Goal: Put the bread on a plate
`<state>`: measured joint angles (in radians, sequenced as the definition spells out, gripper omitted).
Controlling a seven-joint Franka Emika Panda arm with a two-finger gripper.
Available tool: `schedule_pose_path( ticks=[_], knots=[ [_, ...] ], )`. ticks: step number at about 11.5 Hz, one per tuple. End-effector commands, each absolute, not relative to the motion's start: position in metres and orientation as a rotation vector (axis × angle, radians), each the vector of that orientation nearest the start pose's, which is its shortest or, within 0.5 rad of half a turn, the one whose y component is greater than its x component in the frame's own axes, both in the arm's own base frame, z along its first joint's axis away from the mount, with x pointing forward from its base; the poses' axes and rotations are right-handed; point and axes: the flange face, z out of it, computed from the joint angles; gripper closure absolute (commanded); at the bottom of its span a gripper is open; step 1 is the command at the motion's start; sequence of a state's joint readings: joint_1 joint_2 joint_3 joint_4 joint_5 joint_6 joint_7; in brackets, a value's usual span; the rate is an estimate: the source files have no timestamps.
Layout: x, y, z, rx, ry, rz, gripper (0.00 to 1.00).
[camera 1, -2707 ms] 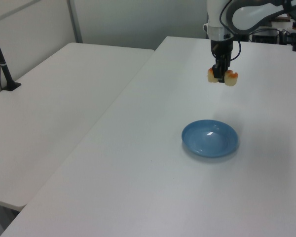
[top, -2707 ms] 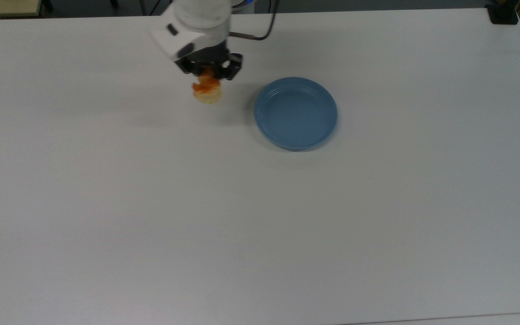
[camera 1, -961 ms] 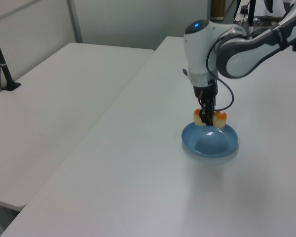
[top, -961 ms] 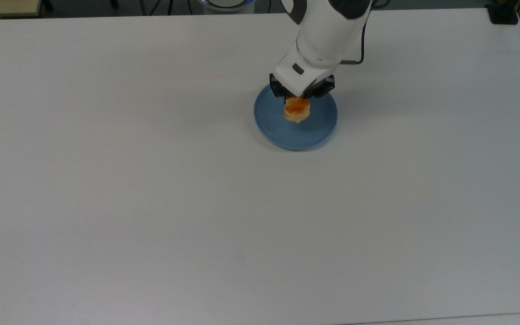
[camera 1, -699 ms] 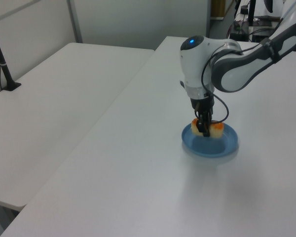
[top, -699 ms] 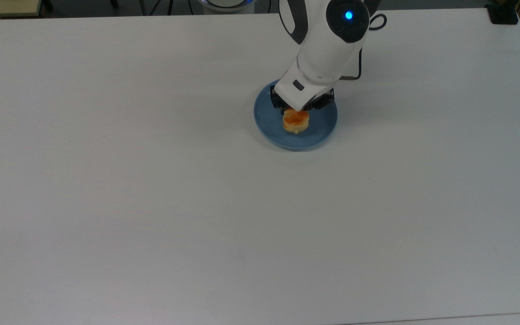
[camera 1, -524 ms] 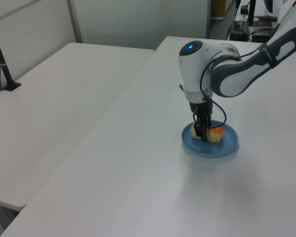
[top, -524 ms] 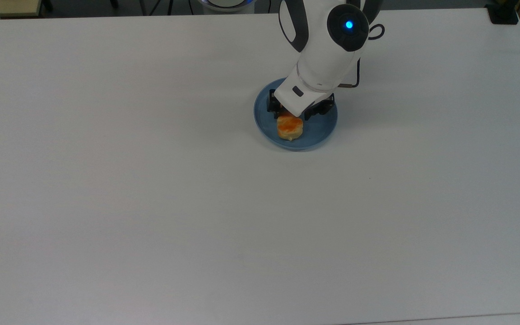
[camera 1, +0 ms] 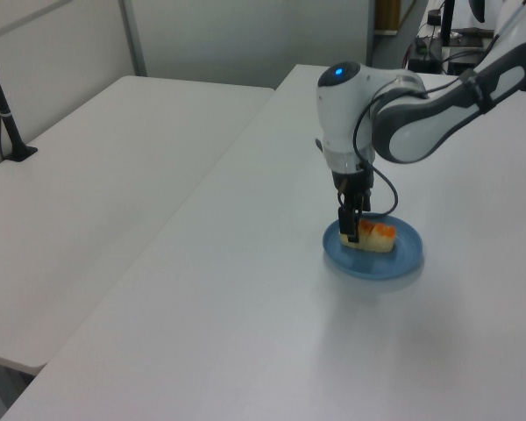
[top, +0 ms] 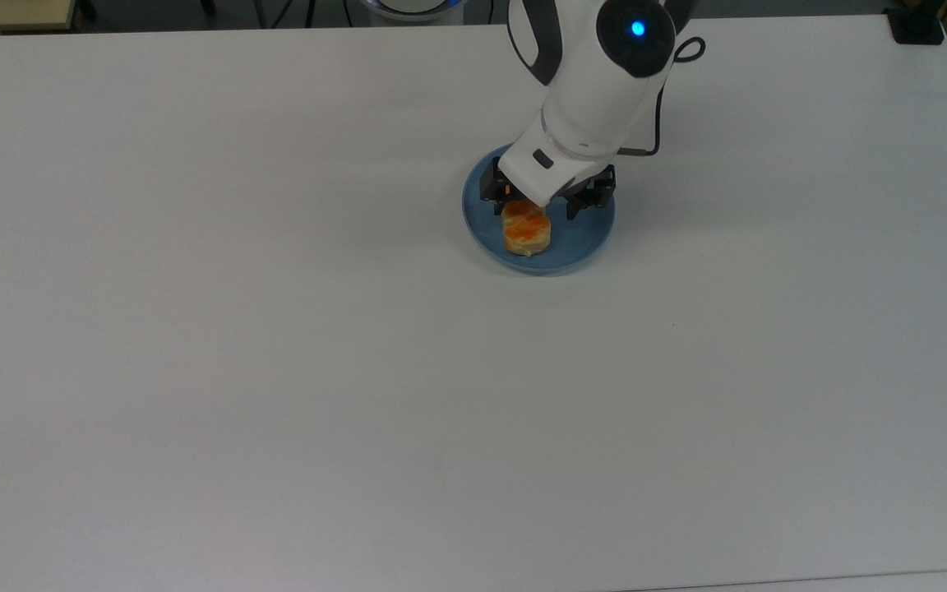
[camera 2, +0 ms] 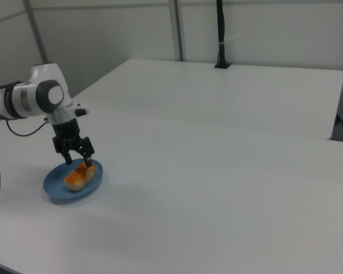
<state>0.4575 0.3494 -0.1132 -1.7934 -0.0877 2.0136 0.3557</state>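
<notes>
The bread (top: 525,228) is lying on the blue plate (top: 584,242), toward the top view's left of the plate's middle and inside the rim, with its orange-brown bumps facing up. In the left view the bread (camera 1: 373,236) is sitting on the far half of the plate (camera 1: 394,263); in the right view the bread (camera 2: 78,175) is resting lengthwise across the plate (camera 2: 54,188). The gripper (top: 546,191) is hanging directly above the loaf, its two black fingers (camera 2: 87,152) spread apart and gripping nothing. In the right view the fingertips are straddling the far end of the bread at about the height of its top; whether a pad is touching the crust cannot be told. The white bench (top: 276,370) is carrying the plate.

The placing step appears done, and the remaining move is judged to be a straight lift away. The main hazard is a fingertip catching the glossy crust as the gripper rises: the loaf looks light, so a clinging pad could tip it or drag it toward the rim. A sideways departure before the fingertips clear the bumps could push the bread across the shallow plate and over the low rim onto the bench. A snagged finger could also nudge the plate itself, which looks free to slide on the smooth bench.
</notes>
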Motion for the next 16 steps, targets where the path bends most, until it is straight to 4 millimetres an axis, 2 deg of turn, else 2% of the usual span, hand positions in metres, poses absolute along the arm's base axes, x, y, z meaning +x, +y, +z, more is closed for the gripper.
schedule_pose_path(
  ticks=[1, 3, 5, 7, 9, 11, 14, 16],
  knots=[
    [0.589, 0.173, 0.425, -3.253, 0.049, 0.033, 0.00],
    [0.591, 0.146, 0.476, -3.245, 0.124, 0.044, 0.00],
    [0.589, 0.100, 0.522, -3.217, 0.118, 0.023, 0.00],
    [0.583, 0.065, 0.552, -3.202, 0.080, 0.024, 0.00],
    [0.582, 0.044, 0.560, -3.205, 0.072, 0.025, 0.00],
    [0.584, 0.032, 0.561, -3.205, 0.096, 0.021, 0.00],
    [0.584, 0.021, 0.563, -3.207, 0.126, 0.010, 0.00],
    [0.584, 0.021, 0.563, -3.205, 0.128, 0.012, 0.00]
  ],
)
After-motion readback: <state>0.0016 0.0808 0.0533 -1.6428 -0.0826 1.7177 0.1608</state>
